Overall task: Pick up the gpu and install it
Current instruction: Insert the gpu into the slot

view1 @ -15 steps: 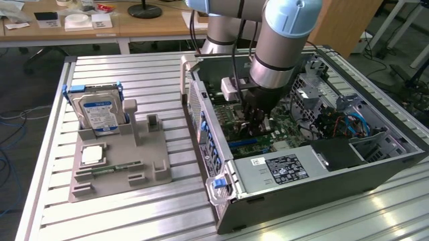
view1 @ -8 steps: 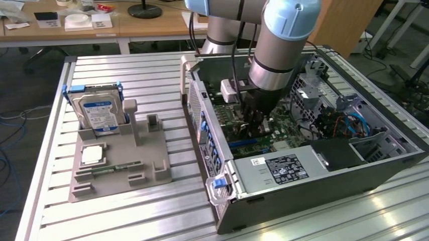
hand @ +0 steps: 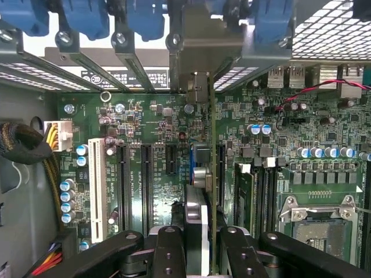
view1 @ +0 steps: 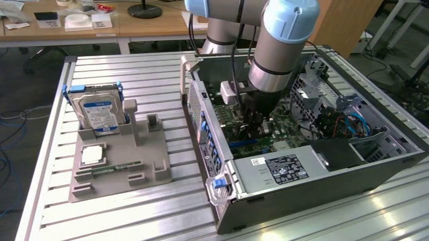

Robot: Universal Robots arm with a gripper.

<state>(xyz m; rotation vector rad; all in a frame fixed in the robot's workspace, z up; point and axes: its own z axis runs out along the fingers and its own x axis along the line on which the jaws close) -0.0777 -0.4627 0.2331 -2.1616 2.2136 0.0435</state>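
The gripper (view1: 256, 131) is down inside the open computer case (view1: 348, 186), above the motherboard (view1: 231, 120), and its fingers (hand: 168, 252) are clamped on the gpu (hand: 200, 191), which stands on edge between them. In the wrist view the card runs straight up from the gripper to the rear slot brackets (hand: 116, 52), its metal end plate (hand: 200, 55) at the bracket row with blue clips (hand: 87, 20) above; its lower edge lies along a black expansion slot (hand: 221, 174), but whether it is seated cannot be told. Beside it on the green board are more black slots (hand: 146, 179), a white slot (hand: 97, 188), a white power connector (hand: 58, 136) with yellow and black wires and tiny print beside it, too small to read, and the bare CPU socket (hand: 316, 223). A white sticker (hand: 124, 77) below the brackets carries dark print that cannot be read. In the exterior view the power supply (view1: 288, 168) bears a black label with white text, also unreadable, and a small white sticker. On the exterior view's left a grey holder (view1: 120, 165) sits on the slatted metal table (view1: 134, 70), carrying an upright hard drive (view1: 99, 113) with a blue and white label, a flat white square part (view1: 92, 154) and a green memory stick (view1: 114, 169) lying flat.
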